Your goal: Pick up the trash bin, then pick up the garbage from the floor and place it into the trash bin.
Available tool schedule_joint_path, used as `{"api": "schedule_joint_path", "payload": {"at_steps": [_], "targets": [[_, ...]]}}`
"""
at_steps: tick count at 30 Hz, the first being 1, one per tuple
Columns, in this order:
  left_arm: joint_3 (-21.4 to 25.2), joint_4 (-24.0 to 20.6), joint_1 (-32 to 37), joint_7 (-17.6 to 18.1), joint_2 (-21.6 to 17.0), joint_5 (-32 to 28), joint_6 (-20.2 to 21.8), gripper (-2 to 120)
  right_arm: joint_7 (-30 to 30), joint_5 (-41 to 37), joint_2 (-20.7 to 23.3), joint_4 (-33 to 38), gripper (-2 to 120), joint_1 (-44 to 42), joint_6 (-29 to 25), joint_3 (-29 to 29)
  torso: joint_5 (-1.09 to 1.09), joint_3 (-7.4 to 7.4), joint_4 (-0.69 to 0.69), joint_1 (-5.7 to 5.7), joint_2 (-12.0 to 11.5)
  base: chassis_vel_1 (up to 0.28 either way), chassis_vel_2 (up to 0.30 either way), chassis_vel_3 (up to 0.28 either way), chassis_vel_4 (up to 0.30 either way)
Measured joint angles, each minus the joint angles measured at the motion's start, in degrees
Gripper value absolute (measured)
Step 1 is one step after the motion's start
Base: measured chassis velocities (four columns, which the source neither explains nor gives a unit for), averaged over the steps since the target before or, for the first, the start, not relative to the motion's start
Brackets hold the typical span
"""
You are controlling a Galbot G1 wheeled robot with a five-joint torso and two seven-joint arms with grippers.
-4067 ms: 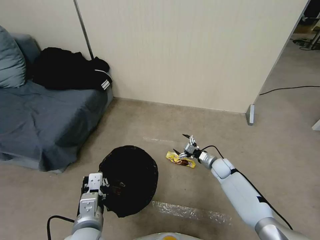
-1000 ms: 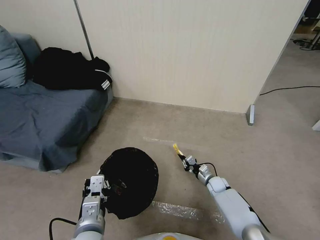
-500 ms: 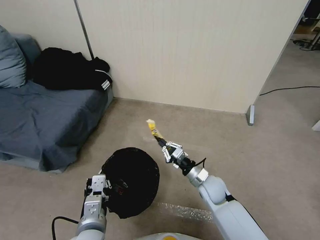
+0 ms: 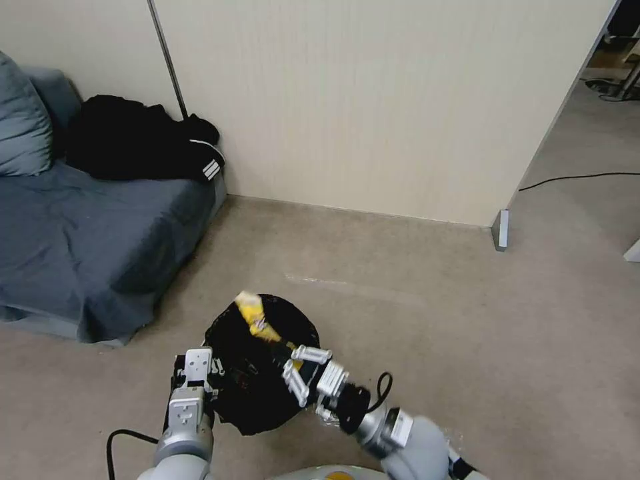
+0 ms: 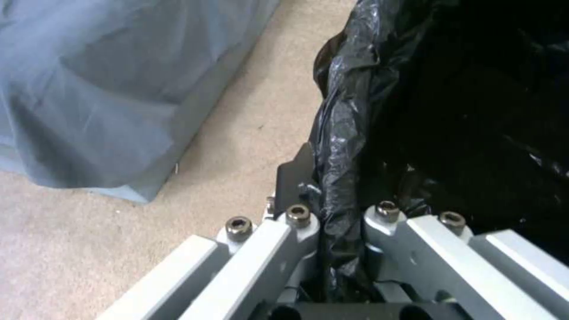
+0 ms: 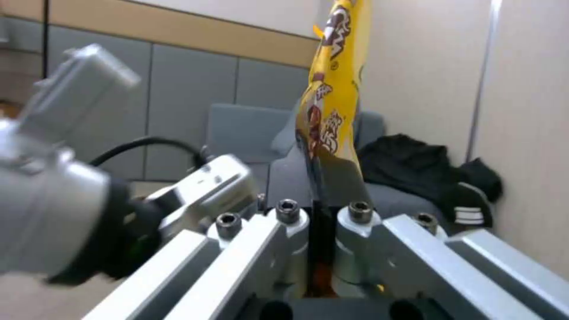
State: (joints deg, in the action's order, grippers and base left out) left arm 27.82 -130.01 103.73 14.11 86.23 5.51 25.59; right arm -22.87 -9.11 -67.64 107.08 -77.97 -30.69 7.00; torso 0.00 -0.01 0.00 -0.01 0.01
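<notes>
garbage here is a yellow snack wrapper (image 4: 257, 320), pinched by its lower end in the right gripper (image 4: 293, 360); in the head view it sticks up and away from those fingertips, over the black-lined mouth of the trash bin (image 4: 230, 400). the left gripper (image 4: 200, 390) sits at the bin's left rim, on the side away from the right gripper

from the left wrist, the left gripper (image 5: 335, 213) is clamped narrow on the folded black bag (image 5: 341, 133) and the rim under it; the bin's dark inside opens just beyond its fingers, and a grey sofa cover (image 5: 118, 89) lies off to one side

from the right wrist, the right gripper (image 6: 320, 213) is closed tight on the wrapper (image 6: 329, 102), which stands straight out past the fingertips

my worry: the wrapper is light and stiff, so if let go while it points up like this it may flutter or catch the rim and fall outside. the left grip also looks to be mostly thin bag, which could slip and tip the bin
</notes>
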Motion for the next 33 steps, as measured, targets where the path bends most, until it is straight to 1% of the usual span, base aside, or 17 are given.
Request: {"api": "schedule_joint_path", "payload": {"at_steps": [8,14,26,33], "targets": [[0.11,-0.01,0.01,0.03,0.12,0.22,0.06,1,0.00,2.10,2.88,-0.35,0,-0.39,-0.20,2.47,0.00,0.00,0.00,0.00,0.00,0.000,0.000,0.000,0.000],[-0.21,-0.04,-0.13,0.08,0.50,0.34,0.04,1,0.42,2.44,4.23,-0.38,0,-0.64,0.02,2.25,0.00,0.00,0.00,0.00,0.00,0.000,0.000,0.000,0.000],[-0.90,0.43,-0.14,0.13,0.20,0.73,0.05,1,1.02,3.60,3.35,-3.35,0,-0.84,-1.16,1.06,0.00,0.00,0.00,0.00,0.00,0.000,0.000,0.000,0.000],[-0.68,0.98,0.08,0.15,-0.23,0.65,0.15,1,2.32,3.15,1.86,-4.57,0,3.64,0.25,1.99,0.00,0.01,0.00,0.01,-0.01,0.000,0.000,0.000,0.000]]}}
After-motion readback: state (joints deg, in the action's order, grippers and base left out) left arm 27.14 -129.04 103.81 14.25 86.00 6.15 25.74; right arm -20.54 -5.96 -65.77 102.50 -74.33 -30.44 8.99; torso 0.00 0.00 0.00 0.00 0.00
